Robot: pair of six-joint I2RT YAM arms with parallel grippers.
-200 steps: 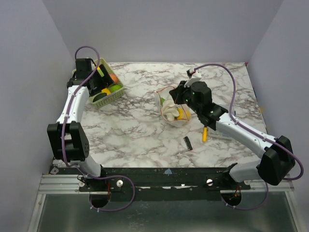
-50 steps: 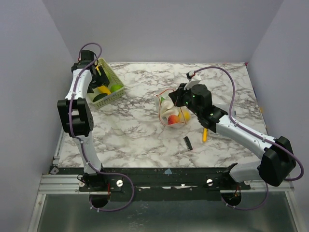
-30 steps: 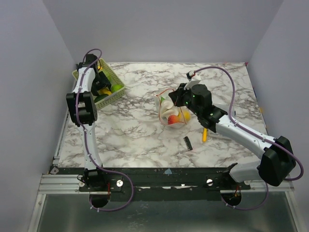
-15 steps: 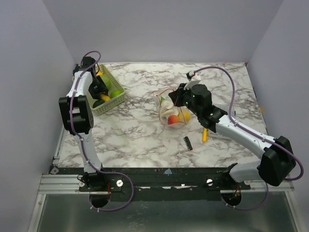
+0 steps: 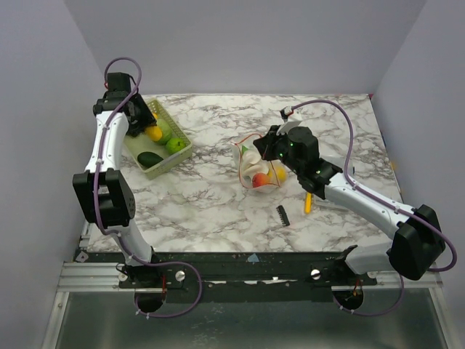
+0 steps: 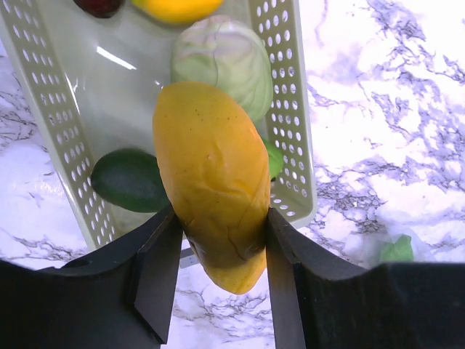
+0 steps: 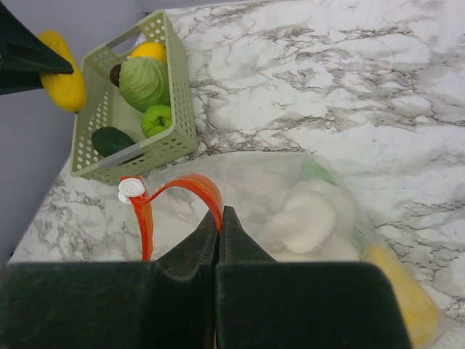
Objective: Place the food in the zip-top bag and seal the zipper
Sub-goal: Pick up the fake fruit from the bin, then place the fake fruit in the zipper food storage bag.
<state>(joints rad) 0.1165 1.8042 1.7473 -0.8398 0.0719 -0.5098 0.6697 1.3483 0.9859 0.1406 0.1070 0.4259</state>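
The zip-top bag [image 5: 256,161] lies on the marble table [image 5: 218,196] holding whitish, red and yellow toy food [image 7: 309,218], its red-orange zipper [image 7: 195,183] edge pinched by the right gripper [image 7: 219,215]; the left gripper [image 6: 218,234] clamps a yellow mango [image 6: 207,167] over the green basket [image 6: 290,145].

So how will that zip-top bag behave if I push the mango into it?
Probably floppy: the zip-top bag film wrinkles and its zipper curls in a loose loop, so it should give rather than resist. It likely holds its mouth open only because the right gripper pinches the rim. The food already inside may anchor it a little against sliding.
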